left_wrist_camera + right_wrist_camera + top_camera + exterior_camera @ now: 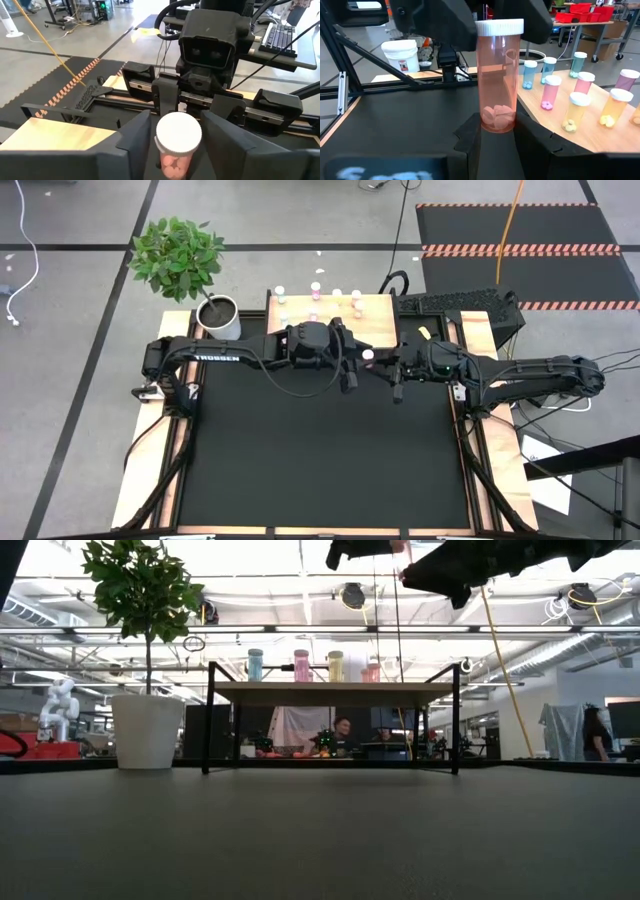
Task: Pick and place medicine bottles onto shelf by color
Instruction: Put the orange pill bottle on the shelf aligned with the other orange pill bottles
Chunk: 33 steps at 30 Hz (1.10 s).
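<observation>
in the high view the two arms meet near the centre of the frame, just below the shelf [335, 315], whose light wood top sits in the upper middle. the right end effector [385, 370] reaches in from the right side of the frame and the left end effector [352, 365] from the left, with a pink bottle [368, 355] showing as a small white cap between them.

the right wrist view shows the pink bottle [497, 75] upright in the middle of the frame, its base clamped between the right arm's own dark fingers [470, 137], a few pink tablets lying in its bottom. at the top of that frame the other arm's fingers stand on either side of the white cap; whether they touch it i cannot tell. in the left wrist view the cap [178, 132] sits between the left fingers [135, 135], narrow gaps showing on both sides, so this end effector is partly closed around the cap without a clear grip.

other bottles [580, 107] in pink, blue and yellow stand on the shelf at the right of the right wrist view. a plant pot [218, 315] stands at the upper left of the black tabletop [320, 460].
</observation>
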Available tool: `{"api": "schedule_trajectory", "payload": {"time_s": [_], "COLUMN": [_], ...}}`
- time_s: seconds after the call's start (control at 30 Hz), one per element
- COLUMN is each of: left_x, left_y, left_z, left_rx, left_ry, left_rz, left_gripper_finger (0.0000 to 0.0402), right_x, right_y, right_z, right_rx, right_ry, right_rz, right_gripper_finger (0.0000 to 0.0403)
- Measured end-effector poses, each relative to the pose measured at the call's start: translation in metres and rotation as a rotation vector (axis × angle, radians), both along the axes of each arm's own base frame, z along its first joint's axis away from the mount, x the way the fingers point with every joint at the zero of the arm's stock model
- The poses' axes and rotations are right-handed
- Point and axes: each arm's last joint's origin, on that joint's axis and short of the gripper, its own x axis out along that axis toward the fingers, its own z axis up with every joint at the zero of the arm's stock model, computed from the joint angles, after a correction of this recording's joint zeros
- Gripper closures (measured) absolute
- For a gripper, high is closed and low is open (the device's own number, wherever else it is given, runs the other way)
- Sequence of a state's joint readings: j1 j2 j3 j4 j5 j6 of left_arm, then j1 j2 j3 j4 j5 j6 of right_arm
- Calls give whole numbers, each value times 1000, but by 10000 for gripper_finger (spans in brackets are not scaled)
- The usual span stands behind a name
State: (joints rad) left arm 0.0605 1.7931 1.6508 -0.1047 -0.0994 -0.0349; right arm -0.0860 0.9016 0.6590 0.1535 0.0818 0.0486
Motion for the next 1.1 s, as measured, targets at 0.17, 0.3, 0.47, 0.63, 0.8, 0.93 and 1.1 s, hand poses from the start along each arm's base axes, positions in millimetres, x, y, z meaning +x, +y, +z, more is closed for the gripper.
{"api": "schedule_trajectory", "payload": {"time_s": [0.17, 0.3, 0.47, 0.63, 0.8, 0.93, 1.1], "left_x": [0, 0, 0, -1, -3, -6, 5], "left_y": [0, 0, 3, 14, 31, 53, 86], "left_z": [0, 0, 0, -1, 0, -1, -16], "left_rx": [0, 0, -1, 0, 14, 68, 108], "left_ry": [2, 4, 4, 6, 8, 16, -26], "left_rz": [-1, -1, 5, 35, 70, 110, 151], "left_gripper_finger": [267, 275, 271, 271, 271, 271, 270], "right_x": [0, 0, 0, -6, -19, -30, -37], "right_y": [0, 0, -1, -4, -6, -5, -5], "right_z": [0, 0, 0, -7, -13, -11, -6], "right_rx": [0, 1, 13, 51, 124, 179, 204], "right_ry": [0, 1, 2, 72, 142, 143, 108], "right_rz": [0, -1, -26, -172, -302, -318, -337], "right_gripper_finger": [303, 303, 296, 256, 188, 139, 112]}}
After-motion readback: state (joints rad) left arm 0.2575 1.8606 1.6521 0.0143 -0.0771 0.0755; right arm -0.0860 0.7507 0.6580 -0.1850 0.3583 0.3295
